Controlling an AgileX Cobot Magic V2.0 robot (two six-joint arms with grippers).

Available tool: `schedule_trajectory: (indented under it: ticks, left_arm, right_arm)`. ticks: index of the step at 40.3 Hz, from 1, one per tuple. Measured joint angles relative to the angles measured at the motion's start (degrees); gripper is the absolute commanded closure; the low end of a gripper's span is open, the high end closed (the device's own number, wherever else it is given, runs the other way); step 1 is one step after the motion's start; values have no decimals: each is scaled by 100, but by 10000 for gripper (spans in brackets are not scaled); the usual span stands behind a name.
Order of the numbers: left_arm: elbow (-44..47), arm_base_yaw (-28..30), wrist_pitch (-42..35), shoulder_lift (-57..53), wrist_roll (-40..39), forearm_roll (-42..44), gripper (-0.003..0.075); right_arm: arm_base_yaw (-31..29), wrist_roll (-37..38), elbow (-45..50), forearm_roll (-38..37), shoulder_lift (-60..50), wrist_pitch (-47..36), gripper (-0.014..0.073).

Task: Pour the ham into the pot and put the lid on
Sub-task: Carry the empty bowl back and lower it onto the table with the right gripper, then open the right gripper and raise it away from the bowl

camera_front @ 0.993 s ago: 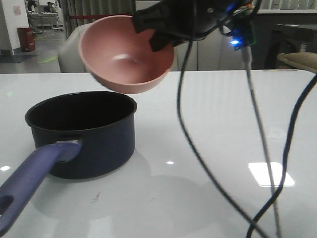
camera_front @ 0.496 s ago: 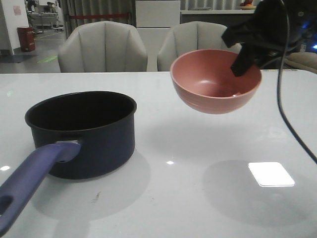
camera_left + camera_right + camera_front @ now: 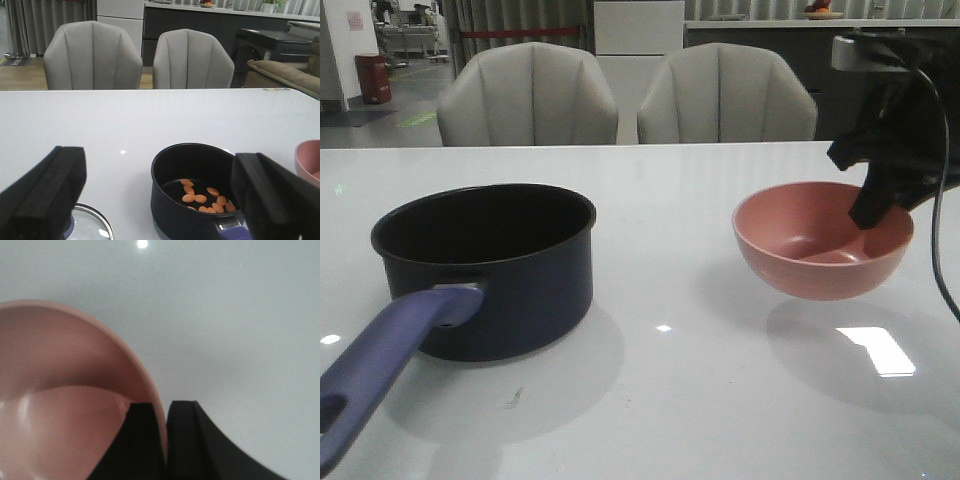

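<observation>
Orange-pink ham (image 3: 205,196) in a navy pot (image 3: 495,265) — purple-blue handle (image 3: 390,355); pink bowl (image 3: 822,240), black jaws, glossy white bench (image 3: 650,400).

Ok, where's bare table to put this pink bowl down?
Bare table lies straight below the pink bowl held by the right tool, and between it and the pot. The pot's left is tighter: lid there.
</observation>
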Motion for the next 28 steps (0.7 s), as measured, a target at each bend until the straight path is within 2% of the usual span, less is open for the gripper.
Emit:
schedule_trajectory:
  ticks: [6, 13, 17, 28]
  left_arm:
    - [0, 0, 0, 0, 0, 0, 82]
    - [0, 0, 10, 0, 0, 0, 82]
    - [0, 0, 10, 0, 0, 0, 82]
    - [0, 0, 10, 0, 0, 0, 82]
  right_arm:
    - [-46, 10, 0, 0, 215, 0, 417]
    - [-53, 18, 0, 0, 285, 0, 242]
    - [-53, 18, -24, -11, 285, 0, 170]
    - [-53, 23, -297, -213, -286, 343, 156]
